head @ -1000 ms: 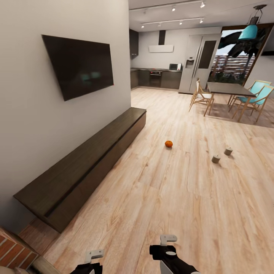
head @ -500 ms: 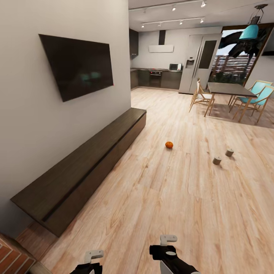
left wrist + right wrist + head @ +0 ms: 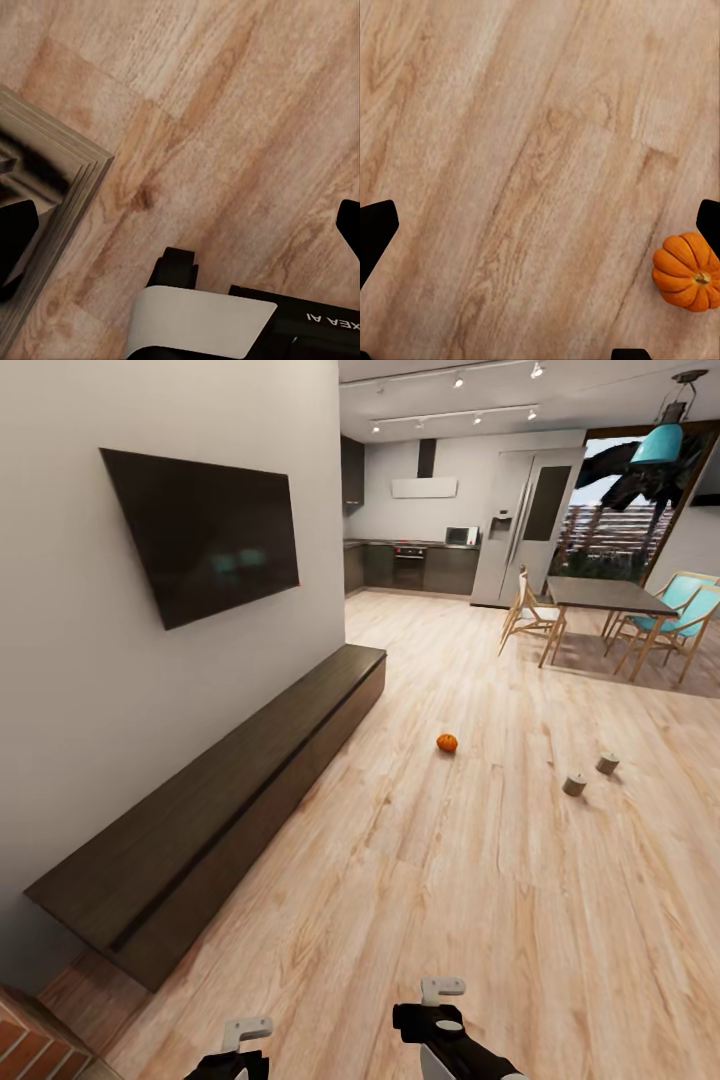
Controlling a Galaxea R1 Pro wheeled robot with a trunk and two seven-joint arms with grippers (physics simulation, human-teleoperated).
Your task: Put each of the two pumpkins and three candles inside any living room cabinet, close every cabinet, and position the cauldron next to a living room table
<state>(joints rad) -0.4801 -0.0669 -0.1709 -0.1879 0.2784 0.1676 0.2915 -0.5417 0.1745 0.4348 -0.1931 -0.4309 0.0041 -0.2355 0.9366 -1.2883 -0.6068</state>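
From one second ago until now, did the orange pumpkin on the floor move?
No. The pumpkin keeps its place relative to the cabinet end and the two candles; all shifted together slightly in the head view, so the camera moved, not the pumpkin.

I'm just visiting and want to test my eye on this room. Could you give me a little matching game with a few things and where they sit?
Things:
1. pumpkin
2. television
3. cabinet
4. chairs

Places:
A. hung on the grey wall
B. alone on the bare floor, to the right of the cabinet
C. around the dining table
D. low along the foot of the wall

Pairs: 1-B, 2-A, 3-D, 4-C
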